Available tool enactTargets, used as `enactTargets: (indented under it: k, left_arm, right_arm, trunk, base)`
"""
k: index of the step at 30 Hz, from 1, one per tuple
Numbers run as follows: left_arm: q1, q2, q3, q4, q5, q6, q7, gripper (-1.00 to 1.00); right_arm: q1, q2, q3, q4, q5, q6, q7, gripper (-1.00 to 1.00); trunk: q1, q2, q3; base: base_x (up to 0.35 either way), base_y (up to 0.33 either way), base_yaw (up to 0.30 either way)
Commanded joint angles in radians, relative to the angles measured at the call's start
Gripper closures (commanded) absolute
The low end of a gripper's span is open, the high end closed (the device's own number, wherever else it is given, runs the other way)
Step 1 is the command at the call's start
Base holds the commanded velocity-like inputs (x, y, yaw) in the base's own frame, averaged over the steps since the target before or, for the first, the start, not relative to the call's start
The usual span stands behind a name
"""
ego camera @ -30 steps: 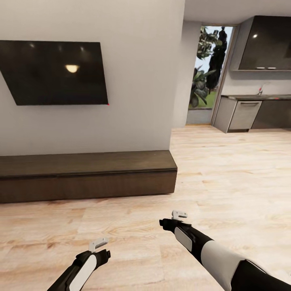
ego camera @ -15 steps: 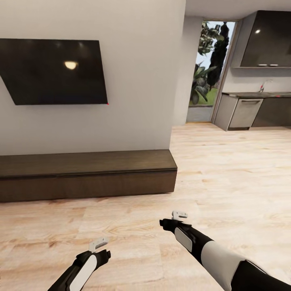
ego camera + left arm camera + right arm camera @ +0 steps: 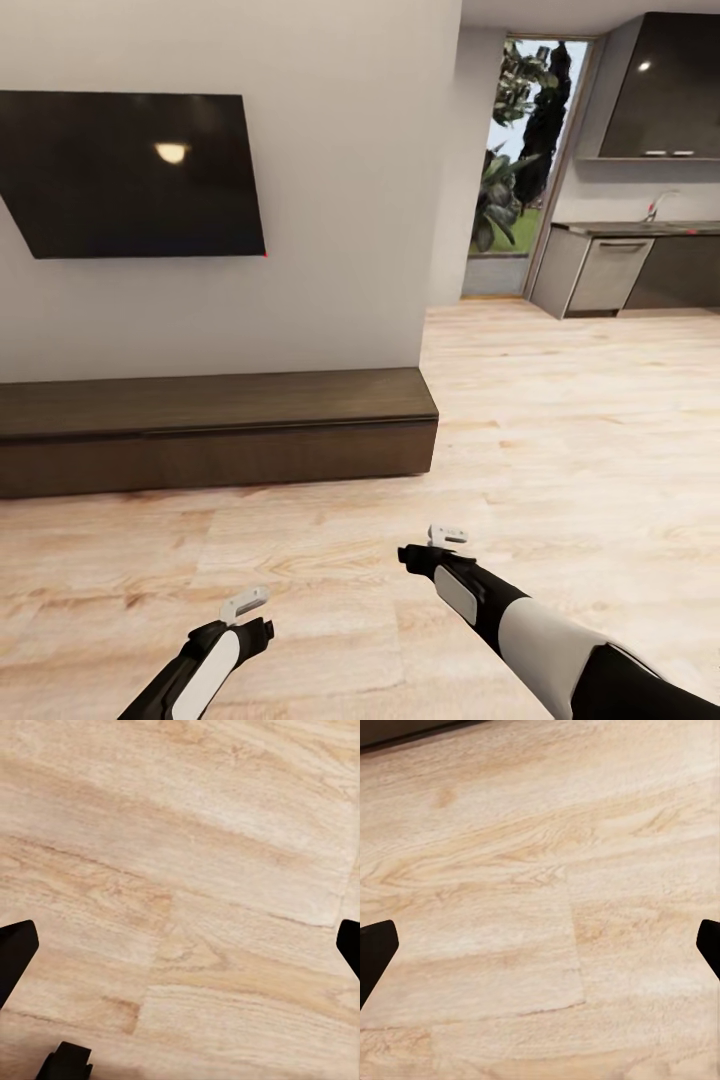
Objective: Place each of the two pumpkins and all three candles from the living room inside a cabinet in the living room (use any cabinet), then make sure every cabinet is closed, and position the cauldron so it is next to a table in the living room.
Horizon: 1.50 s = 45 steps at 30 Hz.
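The long, low dark-brown cabinet (image 3: 215,440) stands against the white wall ahead on the left, its drawer fronts shut. The pumpkins, candles and cauldron are out of view. My left gripper (image 3: 258,630) hangs low over the wooden floor, open, with its dark fingertips (image 3: 15,952) far apart and bare floor between them. My right gripper (image 3: 408,555) is also open over the floor, a little in front of the cabinet's right end, and holds nothing; its fingertips (image 3: 376,949) stand wide apart.
A black TV (image 3: 135,175) hangs on the wall above the cabinet. Past the wall's corner on the right, a doorway (image 3: 525,170) shows greenery, and dark-grey kitchen cupboards (image 3: 660,90) hang over a counter (image 3: 630,265). Pale wooden floor (image 3: 560,440) stretches toward the kitchen.
The whole head view has shifted slightly, so the camera moved. Both arms keep the same pose and both grippers stay open.
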State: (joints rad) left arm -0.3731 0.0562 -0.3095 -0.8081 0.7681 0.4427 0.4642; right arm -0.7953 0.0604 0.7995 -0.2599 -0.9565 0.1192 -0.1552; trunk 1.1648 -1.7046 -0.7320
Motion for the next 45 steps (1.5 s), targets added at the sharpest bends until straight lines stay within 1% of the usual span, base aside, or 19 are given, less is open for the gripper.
enactTargets:
  k: [1,7,25,35,39,42,44,45]
  left_arm:
    - [-0.001,0.002,-0.005,-0.002,0.01,0.001,0.01,-1.0]
    - [-0.001,0.002,-0.005,-0.002,0.01,0.001,0.01,-1.0]
    - [-0.001,0.001,-0.005,-0.002,0.014,0.001,0.01,-1.0]
    - [-0.001,-0.001,-0.009,0.04,0.009,0.001,0.01,-1.0]
    - [-0.001,-0.001,-0.008,0.047,0.018,0.001,0.009,-1.0]
    - [-0.001,-0.01,-0.008,0.122,0.01,0.0,0.008,-1.0]
    - [-0.001,-0.012,-0.013,0.149,0.009,-0.002,0.007,-1.0]
    - [-0.001,-0.012,-0.042,0.224,0.009,-0.029,-0.05,-1.0]
  right_arm:
    - [-0.001,-0.001,0.007,-0.002,-0.006,0.003,-0.007,-1.0]
    - [-0.001,-0.003,0.007,-0.001,-0.007,0.001,-0.009,-1.0]
    - [-0.001,-0.004,0.007,-0.001,-0.007,0.003,-0.008,-1.0]
    - [-0.001,-0.004,0.007,-0.001,-0.006,0.007,-0.007,-1.0]
    - [-0.001,-0.004,0.007,-0.001,-0.001,0.009,-0.007,-1.0]
    - [-0.001,-0.004,0.008,0.033,0.003,0.004,-0.006,-1.0]
    - [-0.001,-0.004,0.008,0.059,0.004,0.001,-0.006,-1.0]
    - [0.0,-0.003,0.008,0.085,0.0,0.0,-0.006,-1.0]
  trunk:
    - [-0.004,0.007,0.001]
    - [-0.027,0.049,0.012]
    - [-0.096,0.175,0.068]
    - [-0.134,0.245,0.099]
    - [-0.15,0.273,0.112]
    - [-0.161,0.294,0.121]
    - [-0.169,0.308,0.127]
    - [-0.173,0.315,0.131]
  base:
    - [0.0,0.0,0.0]
    - [0.0,0.0,0.0]
    - [0.0,0.0,0.0]
    - [0.0,0.0,0.0]
    - [0.0,0.0,0.0]
    - [0.0,0.0,0.0]
    - [0.0,0.0,0.0]
    - [0.0,0.0,0.0]
